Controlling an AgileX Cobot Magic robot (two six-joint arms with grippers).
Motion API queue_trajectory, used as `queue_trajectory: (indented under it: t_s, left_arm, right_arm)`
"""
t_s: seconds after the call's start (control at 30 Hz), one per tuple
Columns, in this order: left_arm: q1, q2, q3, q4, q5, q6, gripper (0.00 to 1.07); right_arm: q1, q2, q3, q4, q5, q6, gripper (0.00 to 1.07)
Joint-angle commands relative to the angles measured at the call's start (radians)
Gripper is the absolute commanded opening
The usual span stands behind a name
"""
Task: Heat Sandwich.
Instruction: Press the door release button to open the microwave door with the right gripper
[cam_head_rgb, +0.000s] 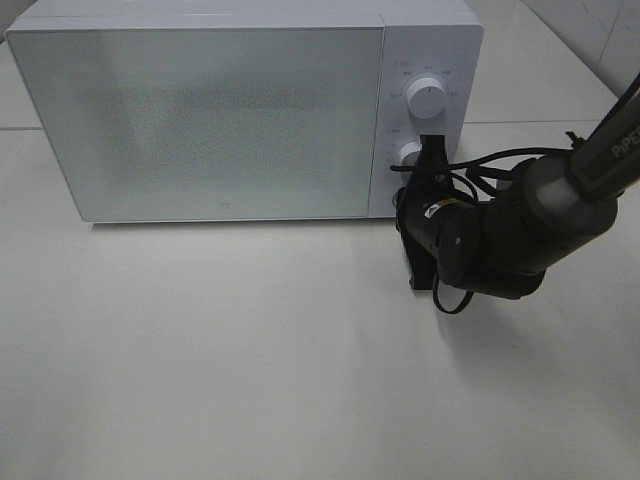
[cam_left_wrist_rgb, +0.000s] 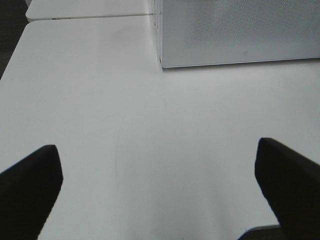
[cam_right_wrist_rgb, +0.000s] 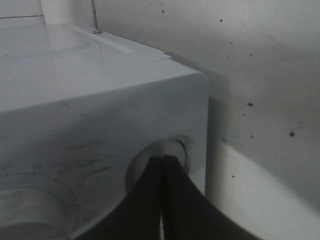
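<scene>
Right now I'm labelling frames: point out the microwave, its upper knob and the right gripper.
microwave (cam_head_rgb: 200, 110), exterior high view, on the frosted door.
upper knob (cam_head_rgb: 428, 100), exterior high view, on its round face.
right gripper (cam_right_wrist_rgb: 163, 161), right wrist view, between its closed fingertips.

Microwave (cam_head_rgb: 200, 110) sitting on table (cam_head_rgb: 250, 380), upper dial (cam_head_rgb: 428, 100) sitting above lower dial (cam_head_rgb: 409, 153) at microwave's right end, right gripper (cam_right_wrist_rgb: 162, 161) reaching to lower dial from microwave's front, left gripper (cam_left_wrist_rgb: 160, 165) hanging over table before microwave's left corner

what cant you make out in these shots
Inside of the microwave: exterior high, the speckled door hides it; no sandwich shows in any view.
Lower knob: right claw, shut, covers part of it in exterior high and right wrist.
Dial markings: too small, exterior high.
Left claw: left wrist, edges cut off all but the open fingertips.
</scene>
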Motion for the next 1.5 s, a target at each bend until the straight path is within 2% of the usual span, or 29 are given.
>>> queue_trajectory:
  t_s: [0.03, 0.3, 0.47, 0.7, 1.5]
  left_arm:
    - [0.004, -0.026, 0.003, 0.0, -0.016, -0.004, 1.01]
    - [0.004, -0.026, 0.003, 0.0, -0.016, -0.004, 1.01]
    - [0.004, -0.026, 0.003, 0.0, -0.016, -0.004, 1.01]
    - [0.004, -0.026, 0.003, 0.0, -0.016, -0.004, 1.01]
    - [0.004, -0.026, 0.003, 0.0, -0.016, -0.004, 1.01]
  right_arm:
    - [-0.004, -0.023, -0.017, -0.014, -0.105, -0.021, 0.01]
    - [-0.004, -0.013, -0.033, -0.011, -0.168, -0.021, 0.01]
    - [-0.007, 0.037, -0.079, -0.013, -0.261, -0.017, 0.01]
    - [-0.018, 0.07, -0.137, -0.017, -0.267, -0.014, 0.01]
    - [-0.018, 0.053, -0.137, -0.036, -0.213, -0.021, 0.02]
